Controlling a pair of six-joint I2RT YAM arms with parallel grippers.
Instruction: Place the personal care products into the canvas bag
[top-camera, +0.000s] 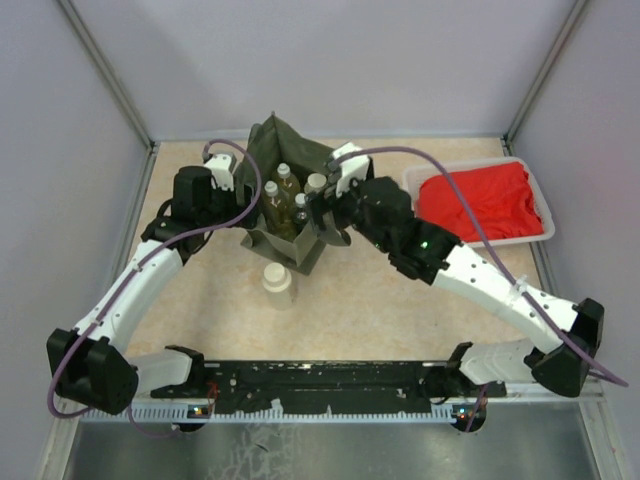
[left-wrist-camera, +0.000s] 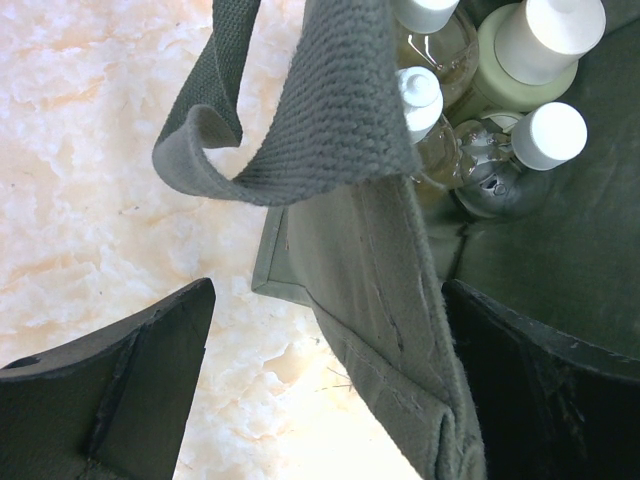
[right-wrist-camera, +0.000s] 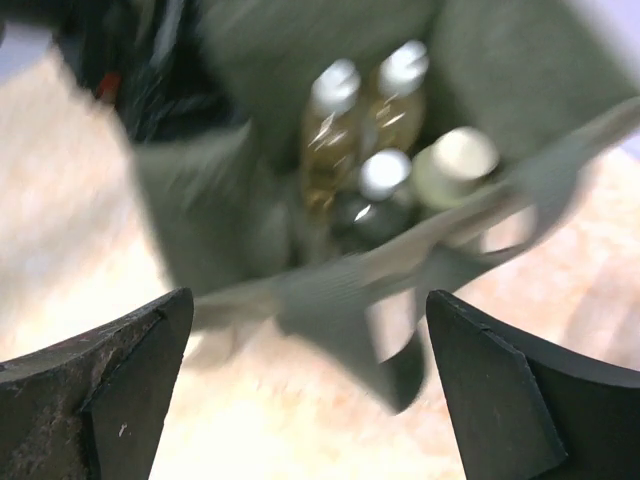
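The olive canvas bag (top-camera: 283, 150) stands open at mid-table. Several bottles with white caps stand inside it: two clear amber ones (top-camera: 272, 197) (top-camera: 288, 179), a pale one (top-camera: 316, 184) and a silvery one (top-camera: 301, 209). One pale bottle (top-camera: 277, 284) stands on the table just in front of the bag. My left gripper (top-camera: 247, 198) is open at the bag's left side. In the left wrist view the bag's wall (left-wrist-camera: 385, 300) runs between the spread fingers of the left gripper (left-wrist-camera: 330, 385), near the right one. My right gripper (top-camera: 325, 207) is open and empty at the bag's right rim. The right wrist view is blurred and shows the bag (right-wrist-camera: 240, 230) and its bottles (right-wrist-camera: 335, 115) beyond the open right gripper (right-wrist-camera: 310, 390).
A white tray (top-camera: 540, 195) holding a red cloth (top-camera: 480, 200) sits at the back right. A bag handle loops over the rim in the left wrist view (left-wrist-camera: 300, 110). Cage posts and walls stand at the table's left, right and far edges.
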